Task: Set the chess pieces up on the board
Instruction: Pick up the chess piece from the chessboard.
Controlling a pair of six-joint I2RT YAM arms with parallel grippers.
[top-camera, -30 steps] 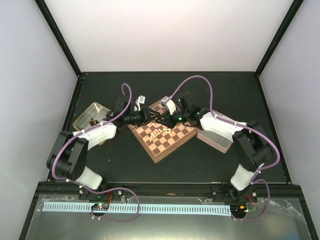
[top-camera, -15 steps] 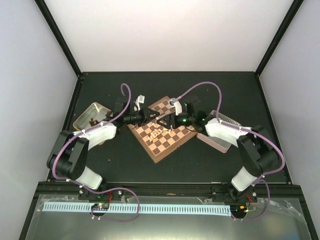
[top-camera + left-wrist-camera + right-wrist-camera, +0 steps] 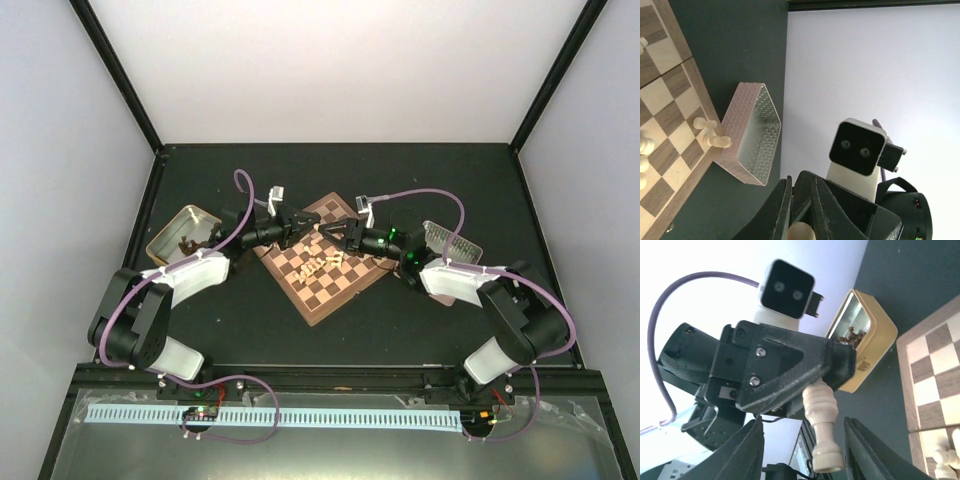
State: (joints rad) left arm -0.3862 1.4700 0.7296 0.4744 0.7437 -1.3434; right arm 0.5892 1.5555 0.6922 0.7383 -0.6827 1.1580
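Right wrist view. Left end effector [image 3: 810, 385] clamps 1 cream chess piece [image 3: 821, 425] by its top, with the base hanging down, slightly tilted. Right end effector [image 3: 804, 447]: 2 fingers [image 3: 749, 450] spread wide, 1 on either side of the piece, no contact evident. Behind: gold tin [image 3: 880, 335] holding dark pieces [image 3: 852, 334] on the dark bench [image 3: 920, 275]. Board [image 3: 935, 375] at the right edge, with cream pieces [image 3: 946, 460] at the bottom corner.
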